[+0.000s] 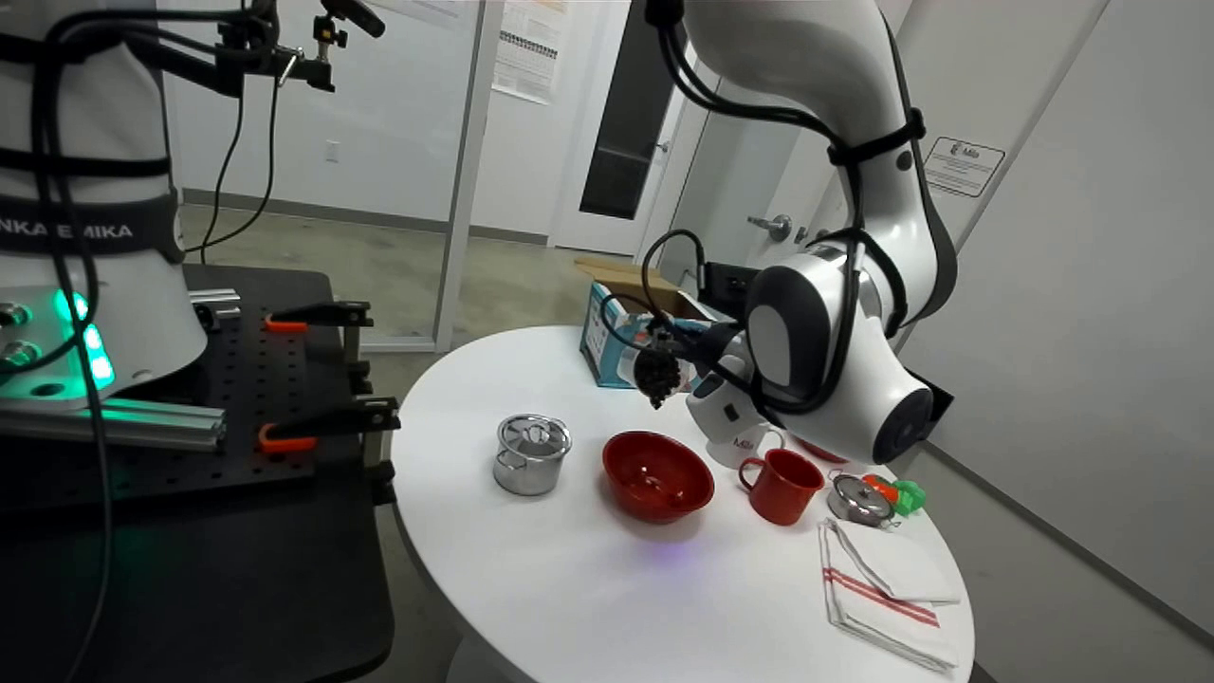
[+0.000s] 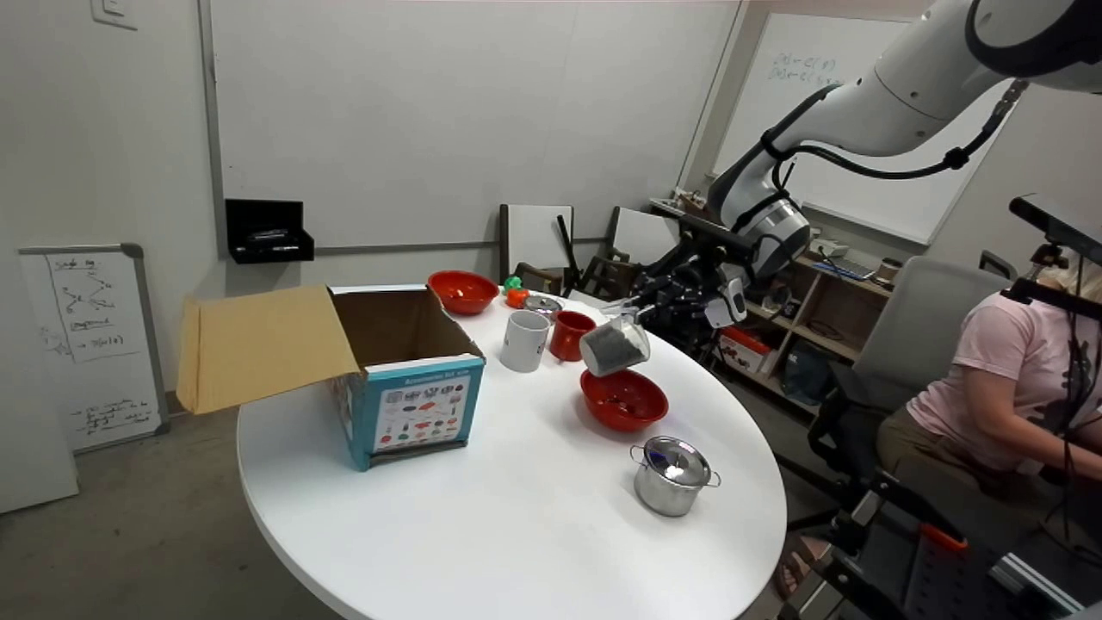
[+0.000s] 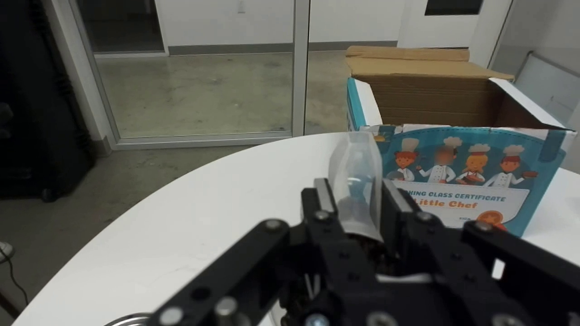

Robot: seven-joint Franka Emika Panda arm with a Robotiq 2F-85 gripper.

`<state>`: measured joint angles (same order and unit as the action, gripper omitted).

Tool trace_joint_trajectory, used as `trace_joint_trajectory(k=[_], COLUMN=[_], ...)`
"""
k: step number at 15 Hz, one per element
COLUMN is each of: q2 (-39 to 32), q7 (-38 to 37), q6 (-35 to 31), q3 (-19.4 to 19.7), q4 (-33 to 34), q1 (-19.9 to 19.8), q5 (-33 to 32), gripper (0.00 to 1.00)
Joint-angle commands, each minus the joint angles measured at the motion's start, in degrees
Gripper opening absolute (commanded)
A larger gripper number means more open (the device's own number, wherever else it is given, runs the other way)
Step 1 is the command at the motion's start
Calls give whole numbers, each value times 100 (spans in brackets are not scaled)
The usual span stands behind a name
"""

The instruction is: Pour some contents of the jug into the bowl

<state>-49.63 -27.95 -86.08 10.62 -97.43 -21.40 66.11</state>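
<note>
The clear plastic jug [image 2: 615, 346] is tipped well over on its side above the red bowl [image 2: 624, 401]. In an exterior view the jug [image 1: 630, 366] shows dark, clumped contents [image 1: 656, 374] at its mouth, with some pieces hanging at the lower rim. The bowl [image 1: 657, 477] stands upright below and holds a few small spots that could be pieces or glints. My gripper [image 3: 355, 192] is shut on the jug's translucent handle [image 3: 355, 181], one finger on each side. The jug's body is mostly hidden behind the fingers in the wrist view.
A lidded silver pot [image 1: 532, 455] stands beside the bowl. A red mug [image 1: 785, 486], a white mug [image 2: 524, 341], a small pot [image 1: 859, 500] and a folded towel [image 1: 892, 588] are beyond it. An open cardboard box [image 2: 413, 396] stands on the table [image 2: 516, 534].
</note>
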Motion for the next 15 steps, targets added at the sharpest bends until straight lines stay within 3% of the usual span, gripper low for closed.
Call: trace_joint_trajectory(k=[1, 15], q2=[-175, -392], q7=[-12, 129], q6=[386, 1046], q3=[29, 4], q4=[249, 449], q1=[-58, -172], q5=[239, 670], gripper=[9, 9])
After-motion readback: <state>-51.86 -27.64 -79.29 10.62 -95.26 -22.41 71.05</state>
